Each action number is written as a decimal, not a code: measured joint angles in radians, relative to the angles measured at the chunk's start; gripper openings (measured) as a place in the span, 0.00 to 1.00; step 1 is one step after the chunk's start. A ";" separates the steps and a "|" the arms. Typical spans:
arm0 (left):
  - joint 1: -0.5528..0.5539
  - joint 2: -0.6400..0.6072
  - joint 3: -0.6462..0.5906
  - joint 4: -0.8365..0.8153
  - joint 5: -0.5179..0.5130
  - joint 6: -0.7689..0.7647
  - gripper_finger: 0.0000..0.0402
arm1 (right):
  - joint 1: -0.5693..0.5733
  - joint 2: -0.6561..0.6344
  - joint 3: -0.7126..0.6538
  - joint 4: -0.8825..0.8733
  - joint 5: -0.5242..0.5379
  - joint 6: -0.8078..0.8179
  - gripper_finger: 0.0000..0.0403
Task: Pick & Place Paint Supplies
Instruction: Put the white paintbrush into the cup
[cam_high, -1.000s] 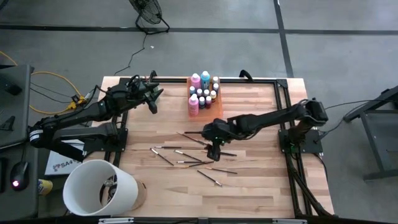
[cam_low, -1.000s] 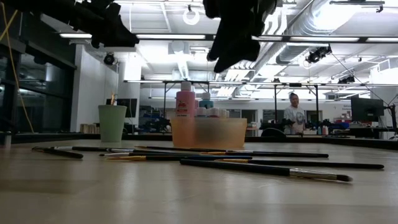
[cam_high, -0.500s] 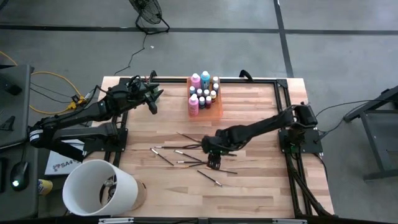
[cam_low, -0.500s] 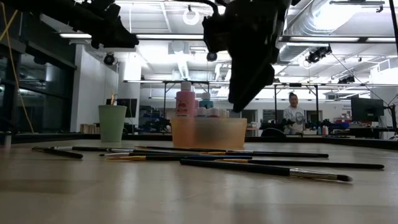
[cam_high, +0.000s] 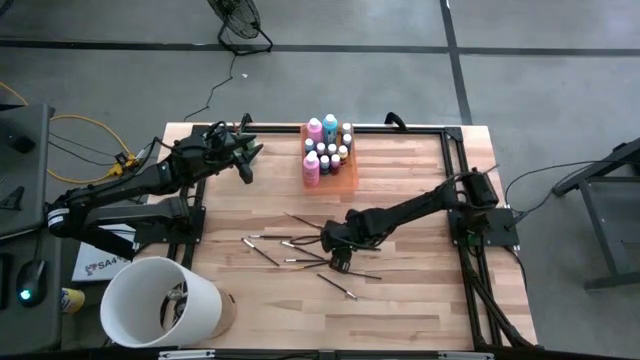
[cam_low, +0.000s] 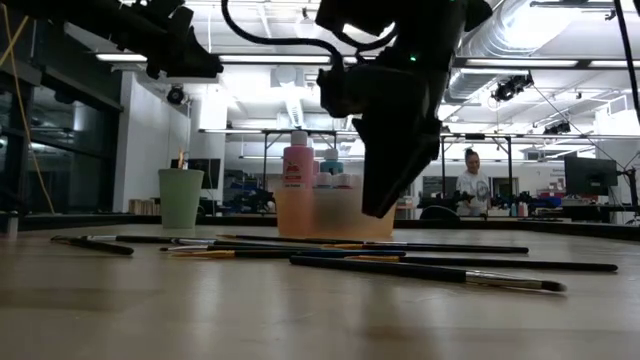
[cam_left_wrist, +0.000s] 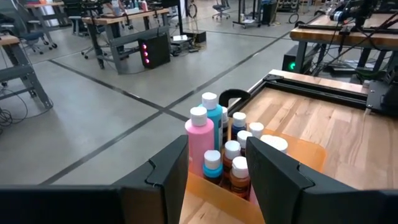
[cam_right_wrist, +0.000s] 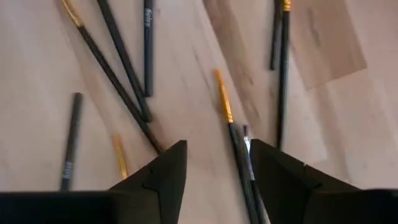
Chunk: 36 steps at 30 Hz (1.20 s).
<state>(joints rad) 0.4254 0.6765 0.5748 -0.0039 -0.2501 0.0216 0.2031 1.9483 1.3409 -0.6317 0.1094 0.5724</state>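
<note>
Several thin dark-handled brushes (cam_high: 300, 250) lie flat and scattered on the wooden table's middle, seen up close in the right wrist view (cam_right_wrist: 124, 68). My right gripper (cam_high: 338, 264) hangs open just above them, pointing steeply down, clear of the table in the low view (cam_low: 378, 208). One gold-ferruled brush (cam_right_wrist: 225, 106) runs under the gap between its fingers. Pink, teal and small dark bottles (cam_high: 322, 145) stand in the orange tray (cam_high: 346, 176) at the far side. My left gripper (cam_high: 247, 165) waits open, raised at the far left, facing the bottles (cam_left_wrist: 200, 140).
A big white bucket (cam_high: 160, 300) stands at the near left corner. A mint-green cup (cam_low: 180, 197) stands at the far left. Black frame rails (cam_high: 452, 160) border the table's sides and far edge. Bare wood lies near and right of the brushes. A person (cam_low: 472, 185) stands in the room behind.
My right gripper has come down toward the brushes, shifting toward the table's near edge and tipping more steeply downward. The brushes, tray and bottles have stayed where they were.
</note>
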 joint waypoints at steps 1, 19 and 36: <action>0.000 0.000 0.000 0.001 0.000 0.000 0.39 | -0.001 0.009 0.001 0.006 -0.006 0.000 0.41; 0.000 0.000 0.000 0.000 0.000 0.000 0.39 | -0.003 0.040 0.001 0.015 -0.028 -0.039 0.30; 0.000 0.000 0.000 -0.007 -0.001 0.005 0.39 | -0.041 0.054 0.001 0.022 0.011 -0.060 0.22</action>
<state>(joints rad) 0.4255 0.6765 0.5747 -0.0106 -0.2510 0.0265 0.1625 2.0027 1.3417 -0.6094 0.1203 0.5123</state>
